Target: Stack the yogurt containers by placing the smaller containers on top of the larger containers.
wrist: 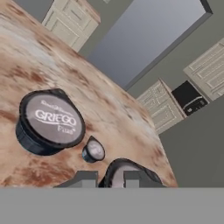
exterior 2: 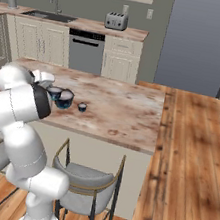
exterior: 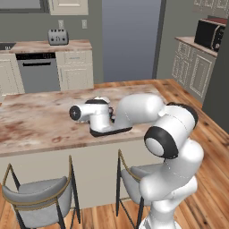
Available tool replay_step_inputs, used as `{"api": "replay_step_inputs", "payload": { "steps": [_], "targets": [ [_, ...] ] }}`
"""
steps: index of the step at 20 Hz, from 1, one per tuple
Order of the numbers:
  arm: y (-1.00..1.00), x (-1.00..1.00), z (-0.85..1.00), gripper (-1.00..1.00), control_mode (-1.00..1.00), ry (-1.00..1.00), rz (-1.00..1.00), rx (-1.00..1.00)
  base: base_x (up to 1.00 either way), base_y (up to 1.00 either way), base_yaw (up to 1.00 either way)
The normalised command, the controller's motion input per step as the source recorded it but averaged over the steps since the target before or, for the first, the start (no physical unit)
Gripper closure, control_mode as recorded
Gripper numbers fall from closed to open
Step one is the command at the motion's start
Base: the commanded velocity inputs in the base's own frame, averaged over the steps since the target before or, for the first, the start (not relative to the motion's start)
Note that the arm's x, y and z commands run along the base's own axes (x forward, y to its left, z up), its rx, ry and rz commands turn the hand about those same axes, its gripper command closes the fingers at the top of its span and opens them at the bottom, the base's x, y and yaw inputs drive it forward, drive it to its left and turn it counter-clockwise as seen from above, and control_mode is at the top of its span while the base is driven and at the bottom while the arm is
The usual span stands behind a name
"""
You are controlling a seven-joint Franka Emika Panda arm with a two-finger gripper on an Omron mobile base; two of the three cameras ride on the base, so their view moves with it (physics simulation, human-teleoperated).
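In the hand view the widest yogurt container point(wrist: 50, 122) stands on the island counter with its pale "GRIEGO" lid up. The tiny container point(wrist: 93, 151) sits just beside it, apart from it. My gripper point(wrist: 111, 178) is shut on the medium container point(wrist: 127, 171), which shows between the two finger tips at the bottom. In the right base view the medium container point(exterior 2: 54, 92) hangs at my gripper point(exterior 2: 51, 89), close to the left of the widest one point(exterior 2: 65, 99); the tiny one point(exterior 2: 82, 107) is to the right. My arm hides the containers in the left base view.
The marble island counter point(exterior 2: 117, 108) has free surface to the right of the tubs. Two grey stools point(exterior 2: 82, 181) stand under its near edge. A toaster point(exterior 2: 116, 20), a sink point(exterior 2: 49, 14) and a microwave point(exterior: 209, 33) sit on the far counters.
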Motion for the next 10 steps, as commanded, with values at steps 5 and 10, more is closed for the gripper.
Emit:
{"api": "replay_step_inputs", "payload": {
  "steps": [5,10],
  "targets": [
    [0.0,0.08,-0.01,1.0,-1.0,0.0,0.0,0.0,0.0,0.0,0.0],
    [0.0,0.2,0.0,1.0,-1.0,0.0,0.0,0.0,0.0,0.0,0.0]
  ]
}}
